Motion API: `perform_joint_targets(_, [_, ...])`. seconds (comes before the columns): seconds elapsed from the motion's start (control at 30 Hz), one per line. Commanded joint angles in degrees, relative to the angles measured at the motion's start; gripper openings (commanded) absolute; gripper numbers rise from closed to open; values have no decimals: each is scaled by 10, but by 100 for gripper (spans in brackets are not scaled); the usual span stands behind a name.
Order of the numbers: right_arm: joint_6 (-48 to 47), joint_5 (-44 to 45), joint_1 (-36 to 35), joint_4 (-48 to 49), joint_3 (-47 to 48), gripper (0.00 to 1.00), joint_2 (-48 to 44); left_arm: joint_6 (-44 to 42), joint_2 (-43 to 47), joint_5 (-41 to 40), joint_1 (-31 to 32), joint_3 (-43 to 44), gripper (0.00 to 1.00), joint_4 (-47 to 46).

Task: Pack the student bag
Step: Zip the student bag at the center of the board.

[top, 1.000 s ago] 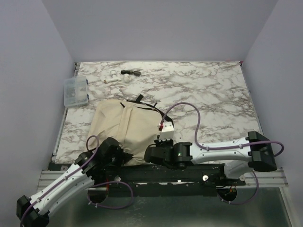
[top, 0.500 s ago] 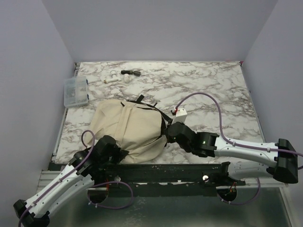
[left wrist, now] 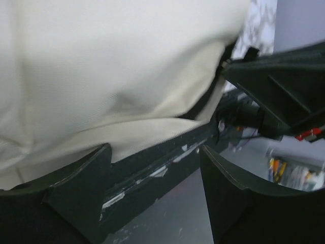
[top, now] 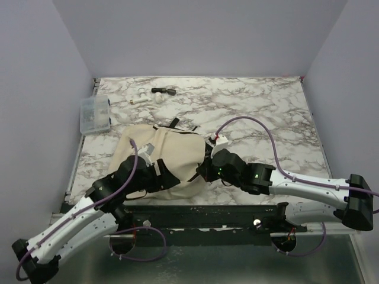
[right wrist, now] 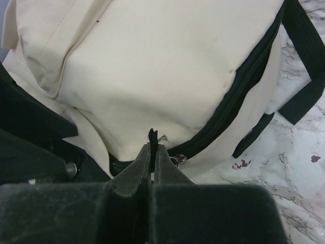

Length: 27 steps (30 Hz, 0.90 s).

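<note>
Beige canvas, the student bag (top: 177,155) lies on the marble table (top: 266,112), near and left of centre. At its near right side the right gripper (right wrist: 152,148) is pinched tight on a black zipper pull (right wrist: 152,136). The left gripper (left wrist: 155,152) sits at the bag's near edge, jaws spread and holding nothing.

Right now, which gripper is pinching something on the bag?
The right gripper: it is shut on a small black tab by the zipper of the bag. The left gripper is open, holding nothing.
</note>
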State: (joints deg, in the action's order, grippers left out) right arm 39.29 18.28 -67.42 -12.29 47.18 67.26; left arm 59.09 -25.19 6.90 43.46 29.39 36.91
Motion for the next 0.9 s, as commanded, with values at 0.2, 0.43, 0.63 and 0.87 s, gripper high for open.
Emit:
perform_joint_targets(0.2, [74, -4, 1, -50, 37, 0, -26, -194, -158, -105, 149, 147, 72, -80])
perform_joint_targets(0.43, [104, 28, 1, -82, 29, 0, -38, -205, -162, -79, 161, 138, 74, -143])
perform_joint_targets(0.63, [120, 31, 2, -87, 30, 0, -44, -277, -212, -154, 223, 123, 61, -190])
perform_joint_targets(0.87, [135, 39, 3, -101, 37, 0, -36, -298, -275, -211, 252, 111, 44, -198])
